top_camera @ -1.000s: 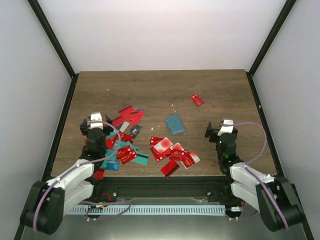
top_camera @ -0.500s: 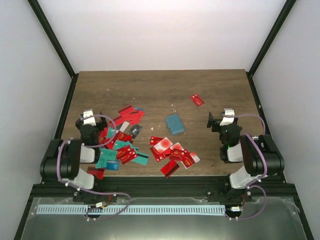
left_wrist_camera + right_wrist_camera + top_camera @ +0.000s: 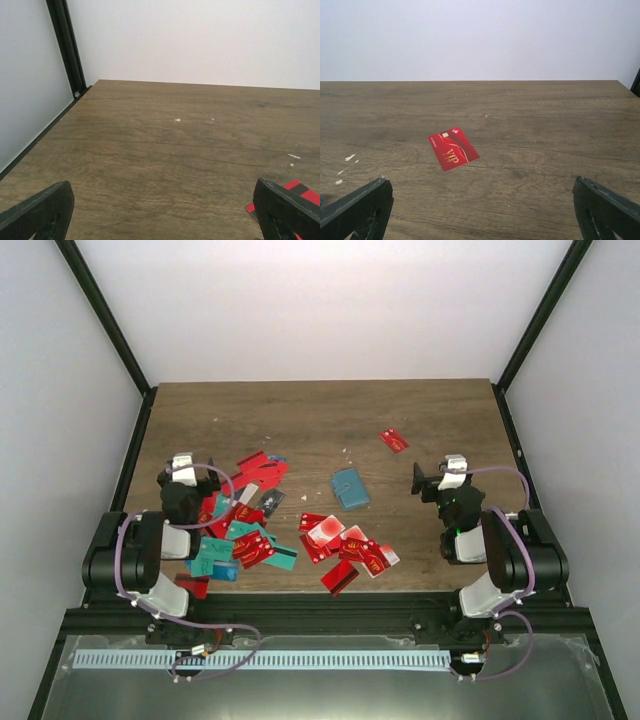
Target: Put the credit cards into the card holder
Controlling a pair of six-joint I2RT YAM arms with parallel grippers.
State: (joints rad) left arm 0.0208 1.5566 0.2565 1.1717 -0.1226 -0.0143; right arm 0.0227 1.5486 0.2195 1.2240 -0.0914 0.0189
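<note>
Note the change since one second earlier: both arms brought their elbows inward and forward from out beyond the table's front corners, left gripper [image 3: 183, 475] and right gripper [image 3: 440, 483] almost in place. Note no shift among the credit cards [image 3: 255, 548] or the card holder [image 3: 350, 488].

Read both grippers as spread to full width and empty. Confirm in each wrist view: only tabletop [image 3: 320, 410] between the fingertips.

Locate the card holder flat on the tabletop, roughly midway between the two arms, apart from every card. Locate the cards in three places: an overlapping heap [image 3: 250, 472] just beside the left gripper, a central cluster [image 3: 345, 548] near the front edge, and a single red card [image 3: 453, 148] ahead of the right gripper.

Expect the following faults:
- Failed pinch. Thin cards flat on wood; likely skid of fingertips and sliding instead of lift.
- Double pick. Overlap in heap and central cluster; likely drag of neighbours, or two cards at once.
- Loss over the edge. Several cards close to the front edge; avoid sweeping strokes toward the bases.
- Blind approach. Left wrist view limited to bare tabletop and one red card corner [image 3: 295, 192]; do not trust it for the heap.
- Holder drift. Soft-looking, unanchored body; pin with the second gripper before insertion, or expect push-away.
</note>
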